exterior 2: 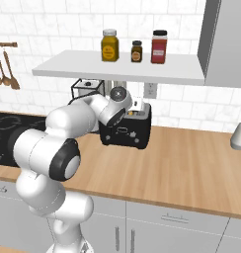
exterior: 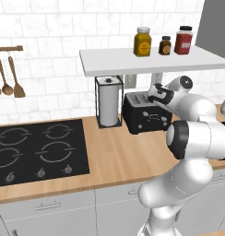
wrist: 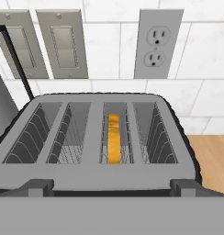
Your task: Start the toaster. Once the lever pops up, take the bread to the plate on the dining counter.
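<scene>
The black toaster stands on the wood counter against the tiled wall, under a white shelf; it also shows from the other side as the toaster. My gripper hovers just above its top. In the hand view my gripper is open, fingertips wide apart over the toaster's front edge with nothing between them. The bread sits low in the second slot from the right, edge-on, tan with a darker crust. The plate and the dining counter are out of view.
A paper-towel holder stands just left of the toaster. The white shelf with three jars hangs close overhead. The black stovetop is at the left. An outlet and switch plates are behind. A pale bottle stands far right.
</scene>
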You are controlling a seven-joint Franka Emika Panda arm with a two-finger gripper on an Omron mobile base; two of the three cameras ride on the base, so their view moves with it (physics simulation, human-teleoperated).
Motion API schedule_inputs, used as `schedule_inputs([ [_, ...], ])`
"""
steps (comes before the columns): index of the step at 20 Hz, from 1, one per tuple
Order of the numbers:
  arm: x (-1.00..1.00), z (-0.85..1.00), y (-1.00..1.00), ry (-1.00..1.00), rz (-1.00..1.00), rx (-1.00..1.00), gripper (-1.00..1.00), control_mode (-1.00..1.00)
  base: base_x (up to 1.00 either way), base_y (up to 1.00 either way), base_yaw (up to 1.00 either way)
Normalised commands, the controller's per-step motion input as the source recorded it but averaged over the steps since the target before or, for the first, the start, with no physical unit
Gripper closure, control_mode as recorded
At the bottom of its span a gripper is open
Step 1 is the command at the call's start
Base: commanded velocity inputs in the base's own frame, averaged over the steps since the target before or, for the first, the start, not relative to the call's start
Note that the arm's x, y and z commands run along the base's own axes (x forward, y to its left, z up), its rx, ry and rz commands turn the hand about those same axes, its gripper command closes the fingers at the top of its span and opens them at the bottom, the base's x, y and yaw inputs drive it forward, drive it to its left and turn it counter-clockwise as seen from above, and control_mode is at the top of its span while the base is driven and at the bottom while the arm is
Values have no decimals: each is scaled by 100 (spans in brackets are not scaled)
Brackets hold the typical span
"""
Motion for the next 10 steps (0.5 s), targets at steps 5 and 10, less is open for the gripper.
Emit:
schedule_inputs([
  [5, 0, 0, 0, 0, 0, 0, -100, -100, 0, 0, 0],
  [10, 0, 0, 0, 0, 0, 0, -100, -100, 0, 0, 0],
])
